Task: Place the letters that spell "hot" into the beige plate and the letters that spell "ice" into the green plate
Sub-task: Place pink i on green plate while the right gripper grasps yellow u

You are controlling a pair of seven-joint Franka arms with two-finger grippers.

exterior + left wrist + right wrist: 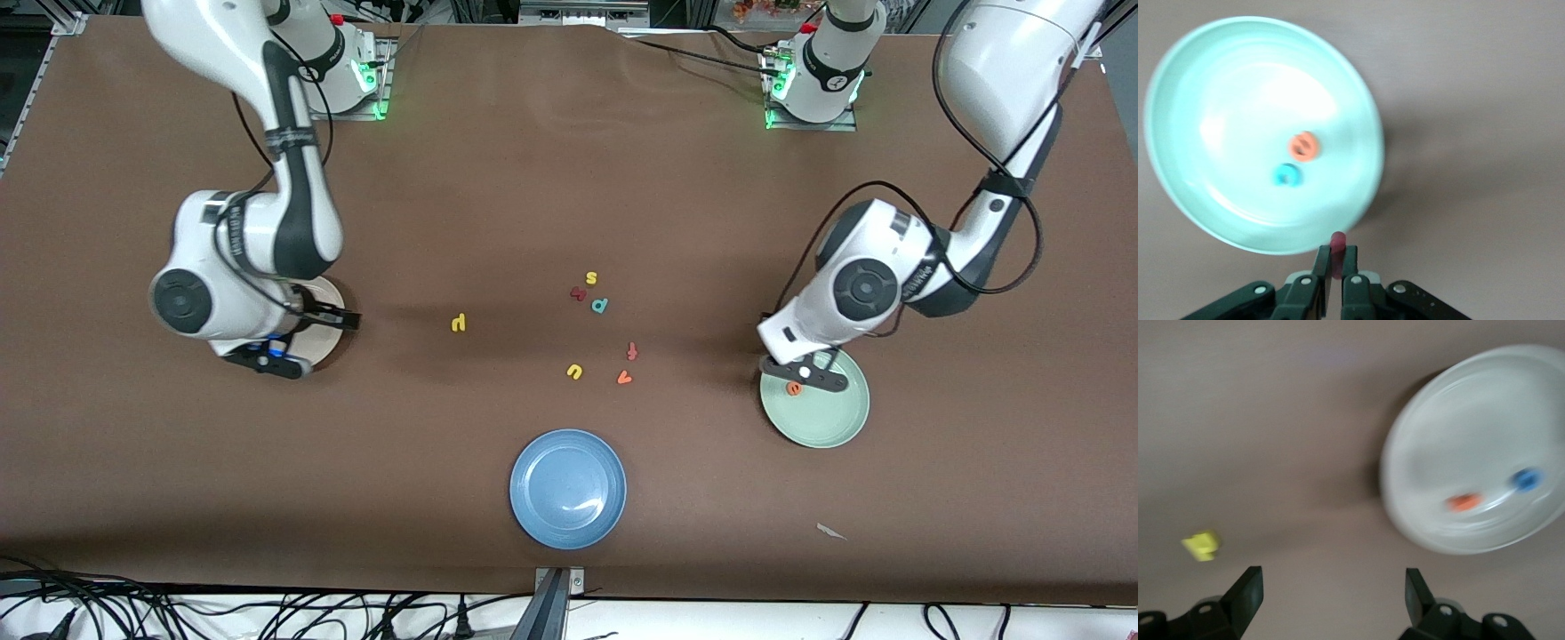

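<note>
Brown table (498, 178); left gripper (1336, 263) pinches red i (1337, 241) (beside green plate (1178, 200))

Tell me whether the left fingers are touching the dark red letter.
Touching. The left wrist view shows the left gripper with its fingers shut on the dark red letter, beside the green plate.

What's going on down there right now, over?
Left end effector shut on dark red i, at green plate rim; orange e, teal c inside. Right end effector open beside beige plate: blue o, orange t inside. Yellow h on table.
</note>
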